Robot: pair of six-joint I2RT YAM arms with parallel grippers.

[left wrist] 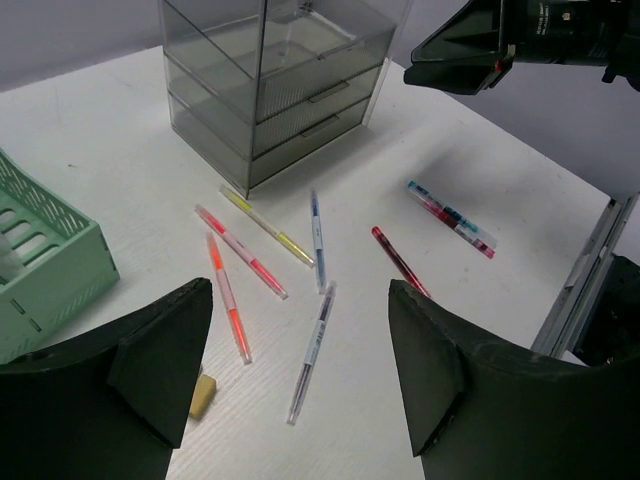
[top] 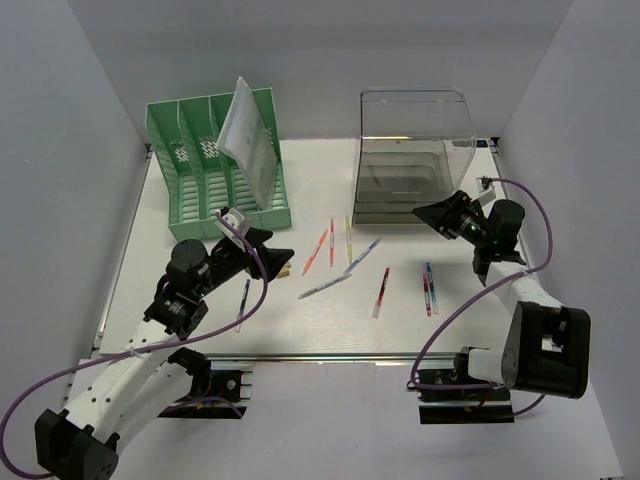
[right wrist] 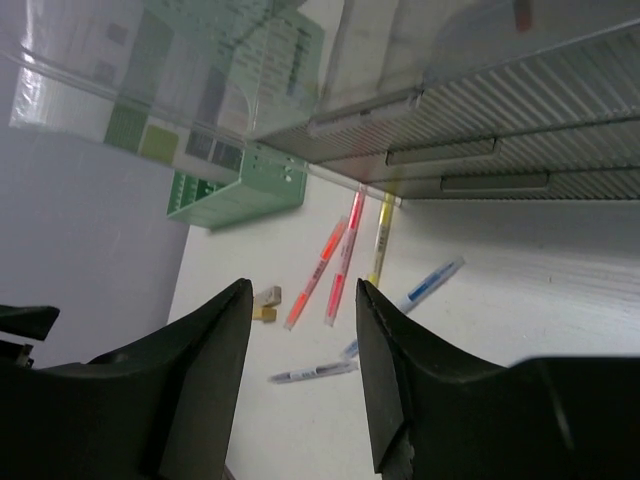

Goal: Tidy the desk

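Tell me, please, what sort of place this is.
Likely a mock office workspace in a white-walled test booth: the white desk bears a green file rack, a clear drawer box and loose pens, with two robot arms mounted at its near edge.

Top view: fixed high behind the arm bases, looking down and forward over the whole surface.
Left wrist: low and near, facing across the surface past the left hand toward the drawer box and the right hand.
Right wrist: tilted, close against the drawer box front, looking toward the green rack.
Shared ground: the scattered pens, seen in all three views.
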